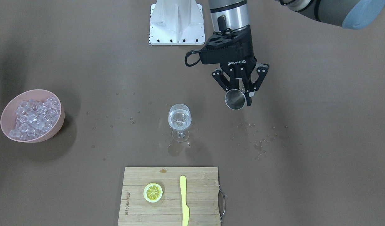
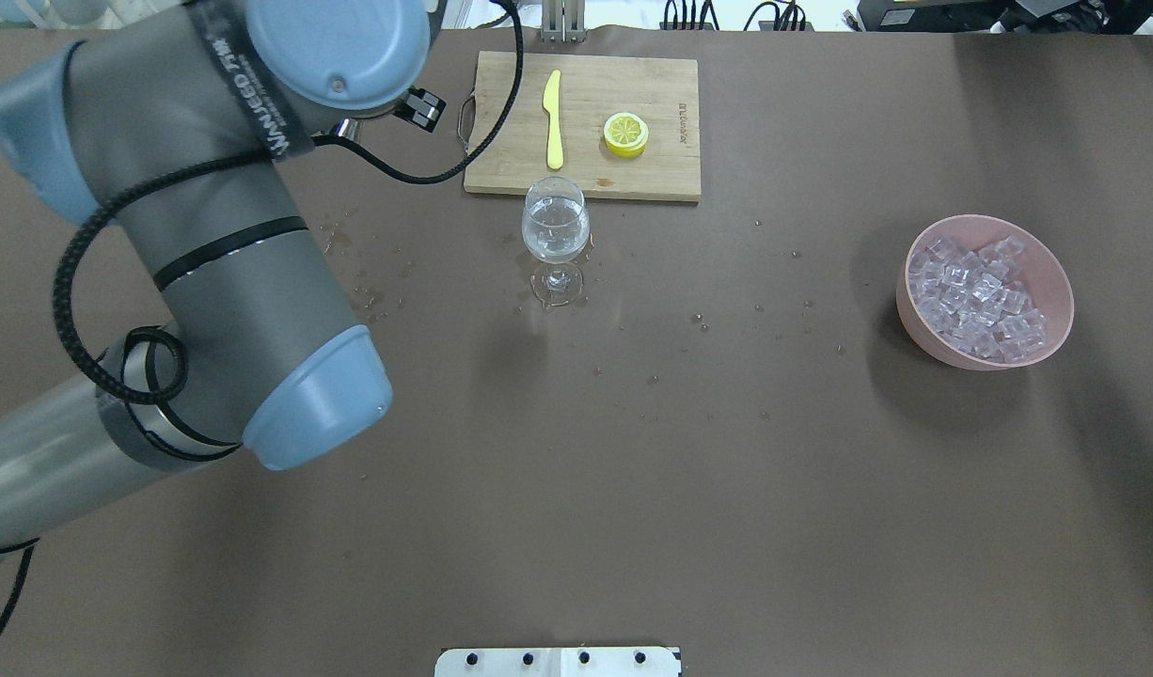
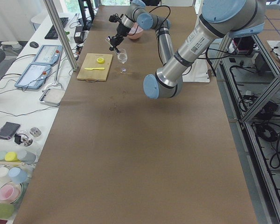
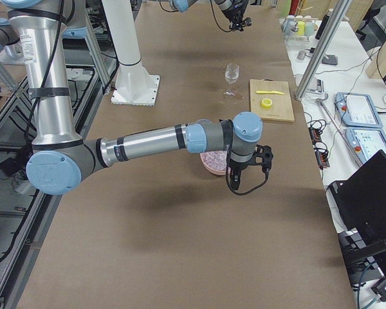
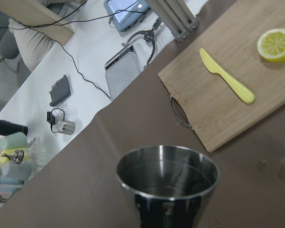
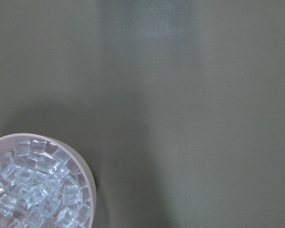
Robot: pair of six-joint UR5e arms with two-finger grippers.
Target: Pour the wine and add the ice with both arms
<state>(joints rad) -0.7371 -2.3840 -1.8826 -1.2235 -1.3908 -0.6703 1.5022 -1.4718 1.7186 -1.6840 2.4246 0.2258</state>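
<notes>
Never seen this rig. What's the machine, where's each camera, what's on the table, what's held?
The machine is two jointed robot arms at a brown table: a left arm and a right arm. Four cameras are fixed: one facing the robot, one over its shoulders, one at each table end. Two more ride on the wrists. On the table stand a wine glass holding clear liquid, a pink bowl of ice cubes, and a wooden cutting board with a lemon slice and a yellow knife. The left claw grips a steel cup, tilted in the air beside the glass. The right arm hovers by the bowl; its claw is open and holds nothing.
</notes>
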